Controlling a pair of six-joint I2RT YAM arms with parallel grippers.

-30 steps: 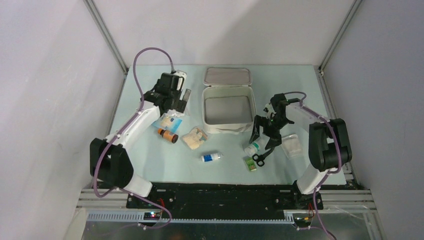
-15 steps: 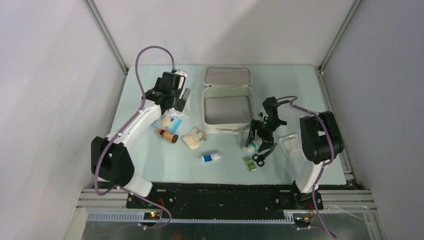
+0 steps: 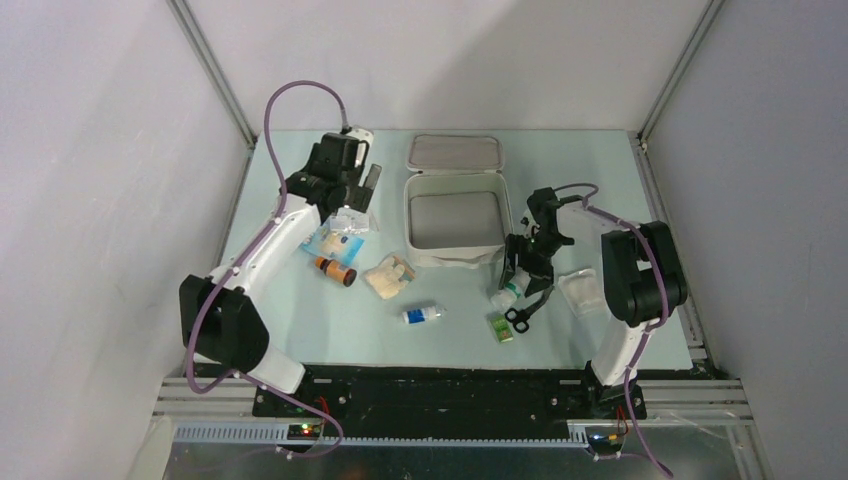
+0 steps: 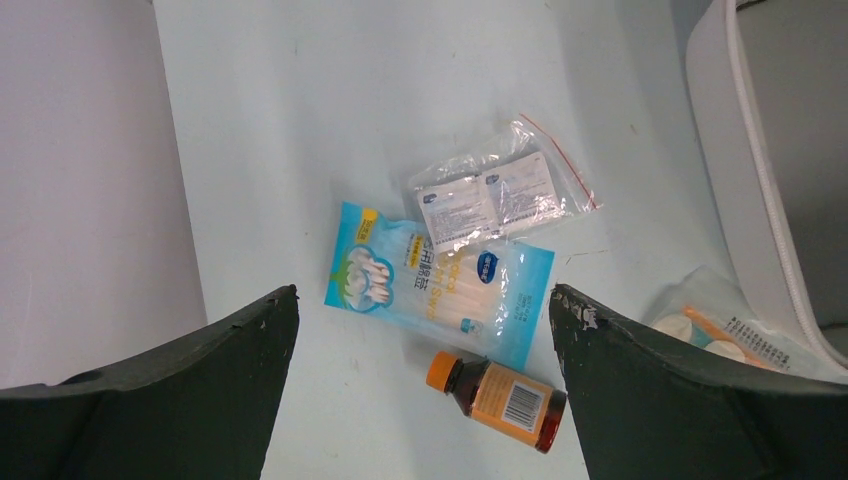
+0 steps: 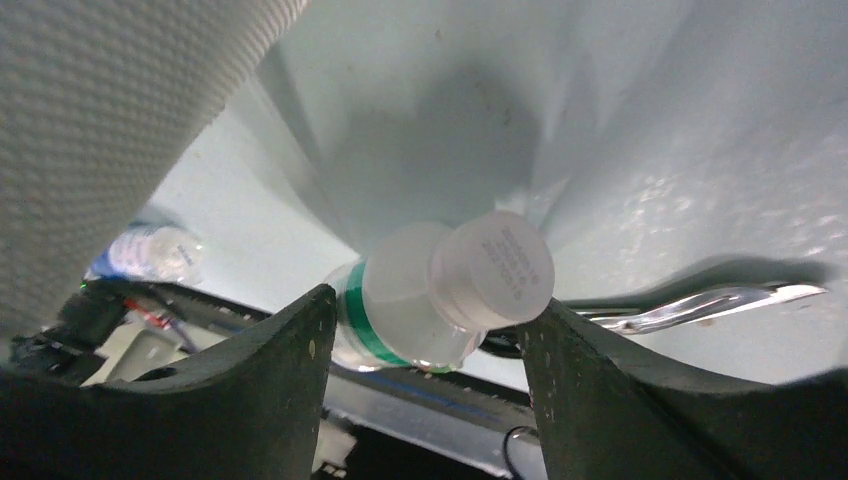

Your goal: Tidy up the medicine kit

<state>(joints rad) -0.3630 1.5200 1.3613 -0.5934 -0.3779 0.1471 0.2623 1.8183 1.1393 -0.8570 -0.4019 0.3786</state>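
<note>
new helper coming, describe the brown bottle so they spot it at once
Find the big open white case. Left of it lies a blue packet, with the brown bottle on its side at the packet's near edge. Only it has an orange cap.

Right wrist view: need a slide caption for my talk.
Right gripper, open, straddles a green-banded white bottle beside the medicine kit, scissors behind it.
</note>
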